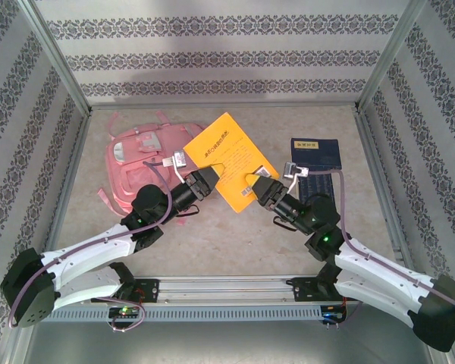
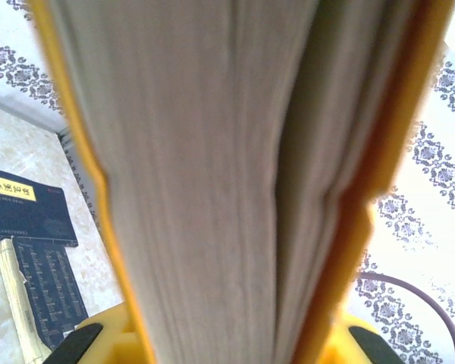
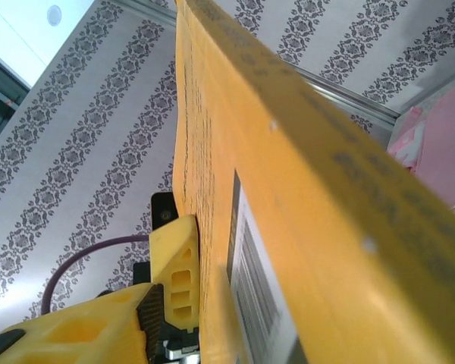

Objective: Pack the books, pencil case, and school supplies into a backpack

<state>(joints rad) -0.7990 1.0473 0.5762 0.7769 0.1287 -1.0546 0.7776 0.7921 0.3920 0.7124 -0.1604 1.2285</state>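
**Top external view: book held up between two arms, beside the backpack**

The yellow book (image 1: 226, 155) hangs above the table (image 1: 212, 250), its left corner over the backpack (image 1: 133, 163) and the navy books (image 1: 316, 154) just to its right. The left gripper (image 1: 203, 182) is clenched on the book's lower left edge; the left wrist view shows the page block wedged between its jaws. The right gripper (image 1: 259, 186) sits at the barcode corner. In the right wrist view one finger (image 3: 178, 273) lies against the cover and the other is hidden, so a grasp there cannot be told.

Risks, as judged: a hold at one edge lets the book swing or slide if the right jaws miss the corner. The pages gape in the left wrist view, so they may splay and the cover may buckle. The backpack lies flat with its front up and no open mouth is visible, so the book could snag on fabric.

Containers: nothing can be seen inside the backpack.
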